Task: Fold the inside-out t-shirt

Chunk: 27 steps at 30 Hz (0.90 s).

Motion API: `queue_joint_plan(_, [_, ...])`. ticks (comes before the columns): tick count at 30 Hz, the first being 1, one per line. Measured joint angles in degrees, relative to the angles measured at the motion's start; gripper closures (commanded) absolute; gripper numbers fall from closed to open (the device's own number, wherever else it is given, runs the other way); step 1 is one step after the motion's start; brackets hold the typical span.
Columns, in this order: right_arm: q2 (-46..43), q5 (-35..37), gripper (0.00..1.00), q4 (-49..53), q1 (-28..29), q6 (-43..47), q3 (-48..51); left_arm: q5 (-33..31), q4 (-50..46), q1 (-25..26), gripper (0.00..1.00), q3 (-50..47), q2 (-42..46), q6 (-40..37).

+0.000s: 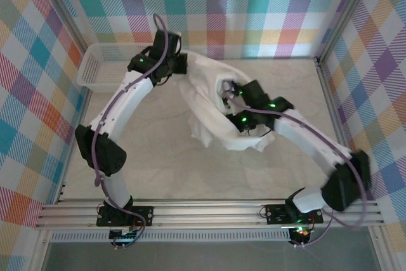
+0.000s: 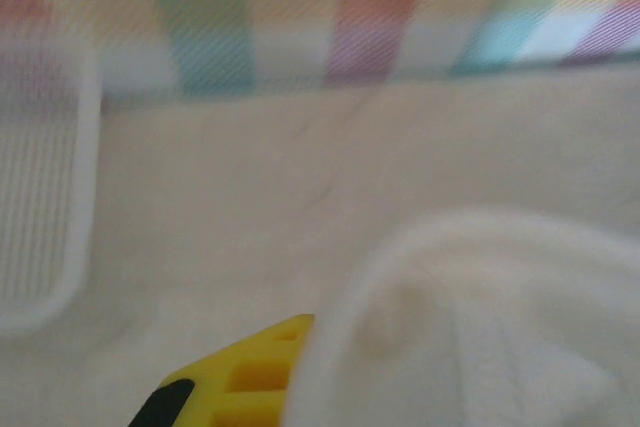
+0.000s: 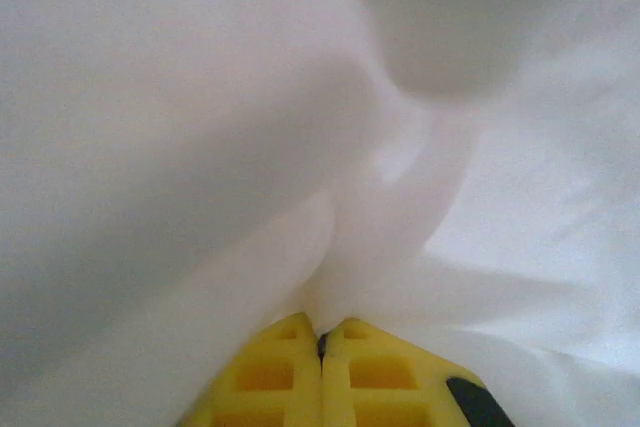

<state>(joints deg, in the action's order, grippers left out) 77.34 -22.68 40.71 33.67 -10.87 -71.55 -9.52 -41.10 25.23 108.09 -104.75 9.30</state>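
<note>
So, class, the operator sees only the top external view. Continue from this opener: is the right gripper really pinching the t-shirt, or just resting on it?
Observer: Pinching. On the right wrist view the right gripper has its yellow fingers shut on a fold of the white t-shirt.
Operator: And the left?
Observer: On the left wrist view one yellow finger of the left gripper pokes out beside the shirt's rolled edge; cloth hides the other.

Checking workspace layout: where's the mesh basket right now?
In the top view the mesh basket sits in the far-left corner of the table, just left of the left gripper; the t-shirt is to its right, mid-table.
</note>
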Motion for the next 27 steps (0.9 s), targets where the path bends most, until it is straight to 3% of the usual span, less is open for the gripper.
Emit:
queue_joint_plan(6, [-12.0,5.2,1.00,-7.8,-0.8,-3.0,-4.6,6.3,5.5,-0.9,0.98,-24.1,-2.8,7.9])
queue_joint_plan(12, [-11.5,18.5,1.00,-10.4,-1.0,-3.7,-6.7,14.1,11.5,-1.6,0.45,-39.4,5.2,12.7])
queue_joint_plan(15, [-10.8,19.4,1.00,-12.9,-1.2,-3.7,-6.0,18.1,12.4,-2.7,0.29,-40.4,15.9,14.0])
queue_joint_plan(19, [-9.1,14.4,1.00,-17.3,-1.3,-3.7,-3.7,27.4,16.1,-2.8,0.07,-36.3,26.1,16.8])
queue_joint_plan(21, [-9.1,11.5,1.00,-19.7,-1.3,-3.7,-0.9,32.6,17.5,-2.0,0.00,-32.9,25.9,19.1])
queue_joint_plan(23, [-9.1,9.6,1.00,-21.1,-1.3,-3.9,1.6,36.9,17.7,-0.2,0.00,-29.1,22.7,20.1])
queue_joint_plan(27, [-9.4,2.9,0.98,-22.6,-1.2,-5.3,7.6,39.1,14.1,5.0,0.00,-25.7,14.2,18.5])
